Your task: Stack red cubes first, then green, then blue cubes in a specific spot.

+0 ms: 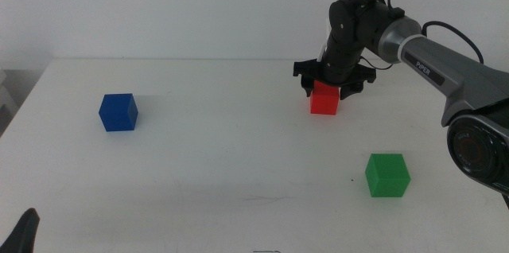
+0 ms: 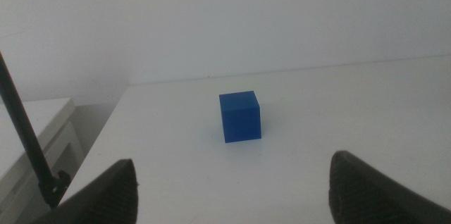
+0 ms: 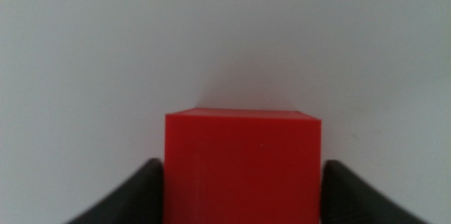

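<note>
Red cube [image 1: 324,99] sits on the far right part of the white table [image 1: 215,165], a small solid block with plain matte faces and crisp edges, bright in colour and bearing no mark or print. The right gripper [image 1: 328,86] reaches down over it from the right arm [image 1: 429,62]; in the right wrist view the red cube [image 3: 243,166] fills the space between the two dark jaws, one jaw at each side face, pinching it or very nearly so. The cube still rests on the table.

The green cube [image 1: 387,175] stands alone on the near right part of the table, well apart from the red one, same size and same plain matte finish. The blue cube [image 1: 118,112] stands on the left part of the table, well apart from both others; it is a darker, deeper tone. In the left wrist view the blue cube [image 2: 240,116] sits ahead of the left gripper [image 2: 232,189], whose jaws are spread wide with nothing between them. That gripper shows in the middle view only as a dark tip [image 1: 24,233] at the near left corner.

Small white lettering runs along the grey link of the right arm, too small to read with certainty
</note>
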